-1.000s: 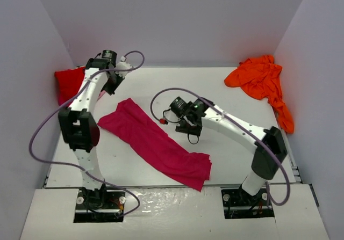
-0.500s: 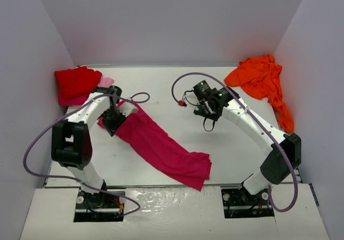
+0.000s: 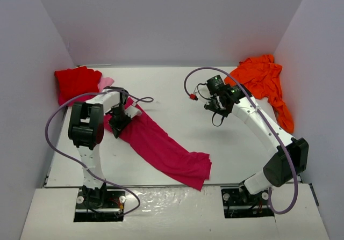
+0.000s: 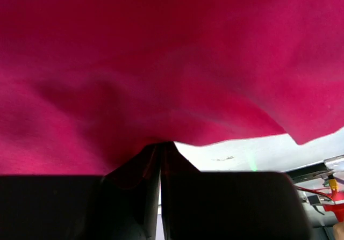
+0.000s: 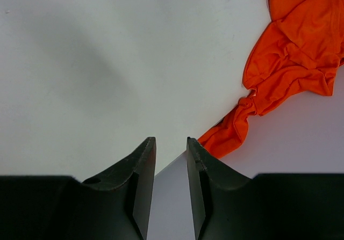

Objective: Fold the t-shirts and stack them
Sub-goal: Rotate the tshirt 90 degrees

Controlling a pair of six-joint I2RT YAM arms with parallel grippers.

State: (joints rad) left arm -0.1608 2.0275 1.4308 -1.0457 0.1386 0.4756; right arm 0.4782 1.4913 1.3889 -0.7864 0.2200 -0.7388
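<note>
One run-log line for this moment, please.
left gripper: shut on magenta t-shirt | right gripper: open, empty, near orange t-shirt | red t-shirt: far-left corner
</note>
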